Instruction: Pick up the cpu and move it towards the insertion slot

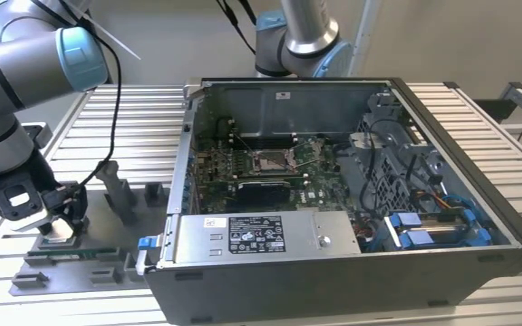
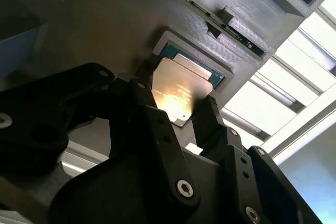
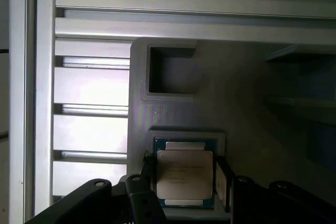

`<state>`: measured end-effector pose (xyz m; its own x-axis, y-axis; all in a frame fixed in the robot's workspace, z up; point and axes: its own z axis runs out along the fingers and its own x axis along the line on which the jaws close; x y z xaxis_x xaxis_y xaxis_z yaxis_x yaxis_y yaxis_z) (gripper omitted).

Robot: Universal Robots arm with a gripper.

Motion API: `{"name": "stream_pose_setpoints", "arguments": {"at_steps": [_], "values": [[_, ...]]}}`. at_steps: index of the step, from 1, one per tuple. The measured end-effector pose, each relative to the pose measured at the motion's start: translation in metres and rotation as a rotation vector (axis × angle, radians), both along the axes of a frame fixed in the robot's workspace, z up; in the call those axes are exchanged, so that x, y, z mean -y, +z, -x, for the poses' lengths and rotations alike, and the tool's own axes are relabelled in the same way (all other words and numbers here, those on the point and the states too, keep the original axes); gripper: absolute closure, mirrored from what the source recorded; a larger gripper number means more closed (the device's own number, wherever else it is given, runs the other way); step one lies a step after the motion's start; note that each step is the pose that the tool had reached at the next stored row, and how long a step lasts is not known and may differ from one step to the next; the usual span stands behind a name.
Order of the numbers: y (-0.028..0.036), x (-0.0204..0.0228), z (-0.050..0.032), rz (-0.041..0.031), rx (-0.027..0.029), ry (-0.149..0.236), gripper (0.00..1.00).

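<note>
Black linkage of the gripper (image 2: pixel 179 92) sits closest to both wrist cams, w/ its two fingers (image 2: pixel 207 111) reaching past it. Between the jaws is the cpu (image 2: pixel 181 85), silver lid up, green-edged substrate under it. Jaws are closed in on two opposite edges of the chip, one each side. It reads as a side pinch, prob so nothing presses on the lid or the contact face below. In the first wrist view a sliver of gap may show at one pad, so how firm the grip is = my judgement, not certain.

Chip lies flat in a square recess of the grey printed fixture (image 3: pixel 247 108), and as far as I can judge it is not yet lifted. Recess walls keep it square to the jaws, and notches at the sides seem meant to give the fingers room. Just beyond the jaws, same fixture, is a square pocket (image 3: pixel 170 72) w/ nothing in it. A green memory stick (image 1: pixel 71 255) sits in its own groove, near the jaws but apart from the chip.

Exterior view: gripper points straight down over the fixture, which lies on the slatted table (image 1: pixel 125 115). The insertion slot (image 1: pixel 270 161) is well apart from the jaws, inside the open pc case (image 1: pixel 270 102), and its centre looks uncovered. Transfer part of the task not begun.
</note>
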<state>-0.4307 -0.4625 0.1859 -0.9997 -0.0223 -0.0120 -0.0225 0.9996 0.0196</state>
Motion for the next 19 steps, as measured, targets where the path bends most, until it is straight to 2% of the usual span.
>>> {"name": "stream_pose_setpoints", "arguments": {"at_steps": [3,6,14,19], "values": [[0.0014,0.0,0.0,-0.0003,0.0005,0.0,1.0],[0.0068,0.0,0.0,-0.0001,0.0001,0.0,1.0],[0.0245,0.0,0.0,-0.0001,0.0001,0.0,1.0],[0.0387,0.0,0.0,0.0,0.0,0.0,1.0]]}}
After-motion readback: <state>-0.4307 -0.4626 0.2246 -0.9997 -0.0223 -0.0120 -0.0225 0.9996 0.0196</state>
